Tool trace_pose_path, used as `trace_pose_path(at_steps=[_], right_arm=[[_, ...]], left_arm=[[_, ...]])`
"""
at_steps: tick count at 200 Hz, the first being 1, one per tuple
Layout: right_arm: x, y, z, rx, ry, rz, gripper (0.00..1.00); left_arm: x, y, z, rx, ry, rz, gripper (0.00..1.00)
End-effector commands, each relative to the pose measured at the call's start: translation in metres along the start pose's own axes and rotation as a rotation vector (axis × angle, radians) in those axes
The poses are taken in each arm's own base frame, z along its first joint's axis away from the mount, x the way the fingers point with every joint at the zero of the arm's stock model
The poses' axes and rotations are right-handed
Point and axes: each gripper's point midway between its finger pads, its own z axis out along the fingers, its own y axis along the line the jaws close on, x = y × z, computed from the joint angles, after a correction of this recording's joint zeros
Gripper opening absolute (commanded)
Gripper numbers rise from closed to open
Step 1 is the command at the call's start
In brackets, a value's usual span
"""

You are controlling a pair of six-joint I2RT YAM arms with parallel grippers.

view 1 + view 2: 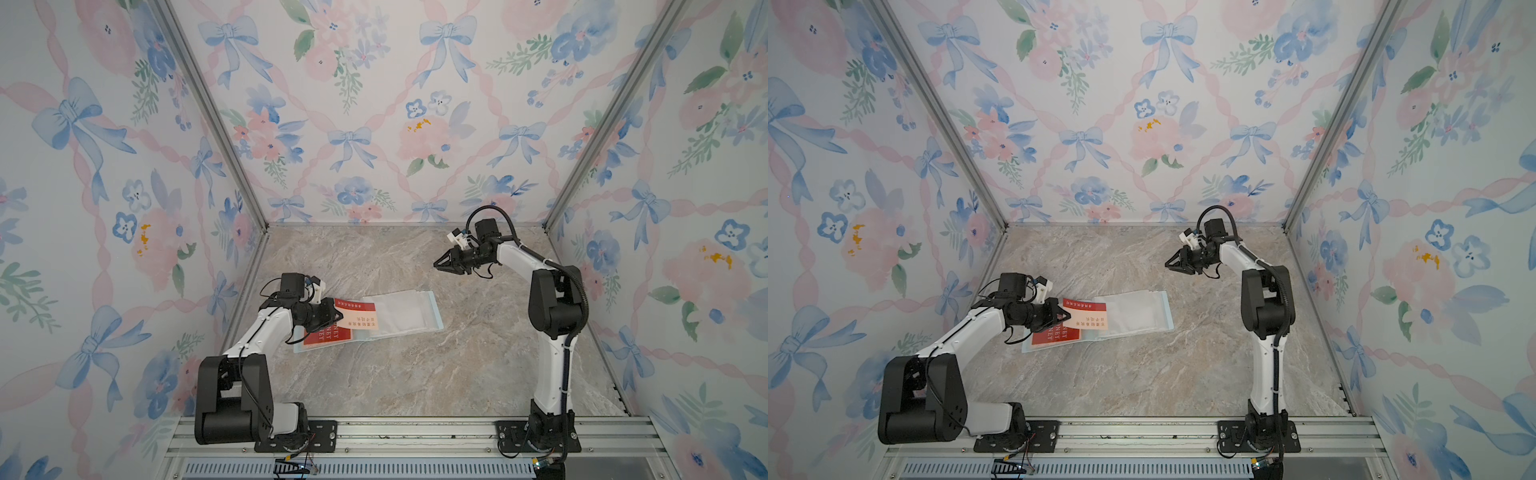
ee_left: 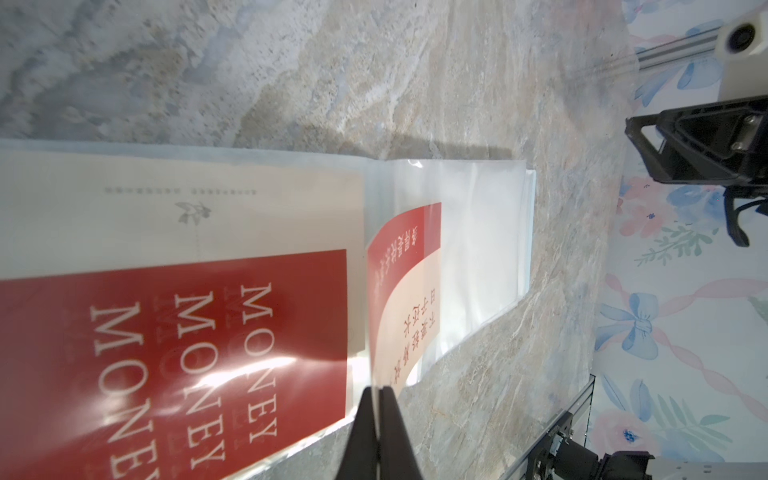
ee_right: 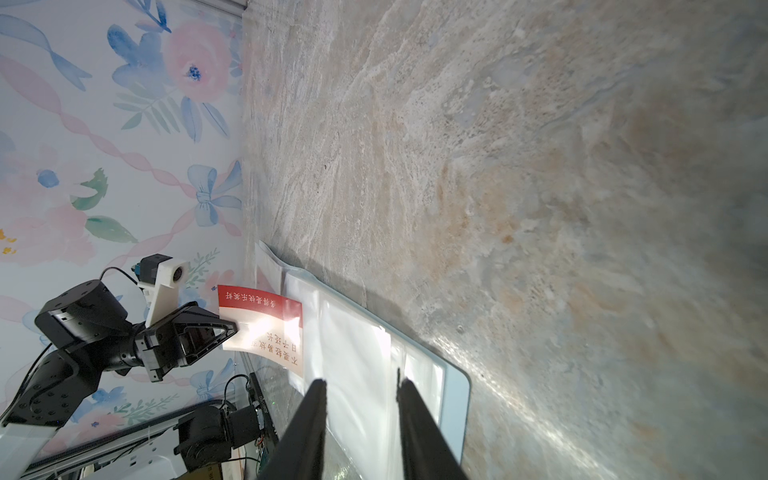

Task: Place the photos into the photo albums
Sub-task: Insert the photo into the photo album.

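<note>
Pinching: left gripper (image 1: 341,318), pressed together on raised red-cream card (image 1: 362,319) over open album (image 1: 409,312), near bench's (image 1: 415,374) left edge, long axis left–right. Right gripper (image 1: 436,264) part-spread, empty, well apart; left arm nearer.

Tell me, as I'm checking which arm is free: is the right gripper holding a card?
No, the right gripper hangs with its jaws apart and nothing between them.

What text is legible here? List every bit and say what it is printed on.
"MONEY MONEY MONEY": red card sleeved in the album.
"不要轻易放弃" and "日子还长", as best I can read: raised cream-and-red card.
White characters on that card's red band: too blurred.
Grey line on the cream card: too small.
</note>
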Motion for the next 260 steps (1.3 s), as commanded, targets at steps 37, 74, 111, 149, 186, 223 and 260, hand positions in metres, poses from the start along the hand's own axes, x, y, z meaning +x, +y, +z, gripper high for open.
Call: trace_pose_path(at_steps=[37, 74, 111, 149, 186, 223, 260], right_arm=[[-0.002, 0.002, -0.006, 0.0, -0.007, -0.012, 0.31], [-0.002, 0.003, -0.008, -0.005, -0.007, -0.014, 0.31], [-0.001, 0.003, -0.008, -0.009, -0.009, -0.011, 0.31], [-0.001, 0.002, -0.009, -0.01, -0.013, -0.012, 0.31], [0.001, 0.0, -0.008, -0.01, -0.012, -0.009, 0.31], [0.002, 0.0, -0.01, -0.008, -0.013, -0.011, 0.31], [0.002, -0.002, -0.012, -0.004, -0.013, -0.006, 0.31]], left_arm=[[0.013, -0.004, 0.027, 0.013, 0.028, -0.027, 0.0], [0.014, -0.009, 0.036, 0.008, 0.038, -0.014, 0.0], [0.01, -0.012, 0.041, 0.011, 0.026, -0.018, 0.0], [0.014, -0.02, 0.053, 0.032, 0.02, -0.017, 0.0], [0.028, -0.017, 0.071, 0.025, 0.057, -0.027, 0.0], [0.033, -0.019, 0.085, 0.015, 0.078, -0.027, 0.0], [0.029, -0.026, 0.092, 0.017, 0.081, -0.013, 0.0]])
